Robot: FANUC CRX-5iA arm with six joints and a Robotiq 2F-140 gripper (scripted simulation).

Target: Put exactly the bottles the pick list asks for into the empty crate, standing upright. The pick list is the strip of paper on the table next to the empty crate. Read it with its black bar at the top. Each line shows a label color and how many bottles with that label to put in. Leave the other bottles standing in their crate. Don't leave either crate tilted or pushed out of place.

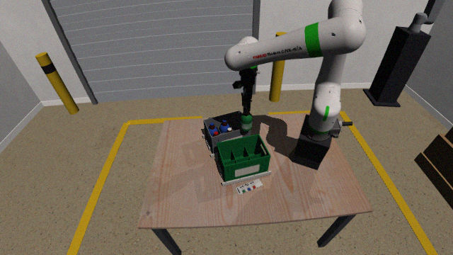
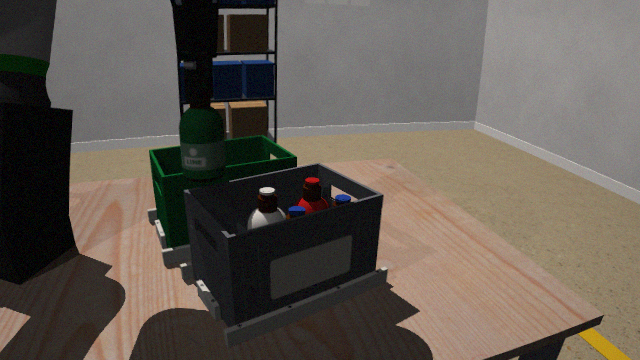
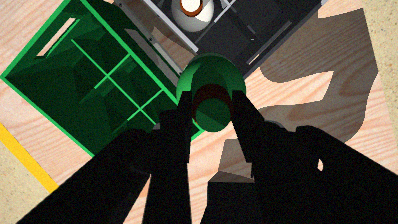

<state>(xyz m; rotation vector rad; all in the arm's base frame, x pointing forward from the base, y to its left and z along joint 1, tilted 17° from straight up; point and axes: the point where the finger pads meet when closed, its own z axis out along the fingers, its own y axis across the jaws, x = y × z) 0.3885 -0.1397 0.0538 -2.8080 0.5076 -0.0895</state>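
Note:
My gripper (image 1: 246, 112) (image 2: 199, 102) (image 3: 211, 106) is shut on the neck of a green bottle (image 1: 246, 122) (image 2: 202, 145) (image 3: 211, 80) with a green label. It holds the bottle upright in the air, above the gap between the two crates. The green crate (image 1: 244, 171) (image 2: 165, 170) (image 3: 30, 80) has empty compartments. The dark grey crate (image 1: 209, 136) (image 2: 300, 260) (image 3: 280, 30) holds a white-labelled bottle (image 2: 266, 212) (image 3: 192, 12), a red one (image 2: 312, 197) and blue ones (image 1: 224, 126) (image 2: 342, 200). The pick list (image 1: 250, 186) lies on the table in front of the green crate.
The arm's black base (image 1: 313, 146) (image 2: 30, 190) stands on the table's right side in the top view. Yellow floor tape (image 1: 102, 177) rings the table (image 1: 184, 198). Yellow bollards (image 1: 56, 83) and a shelf (image 2: 247, 75) stand off the table.

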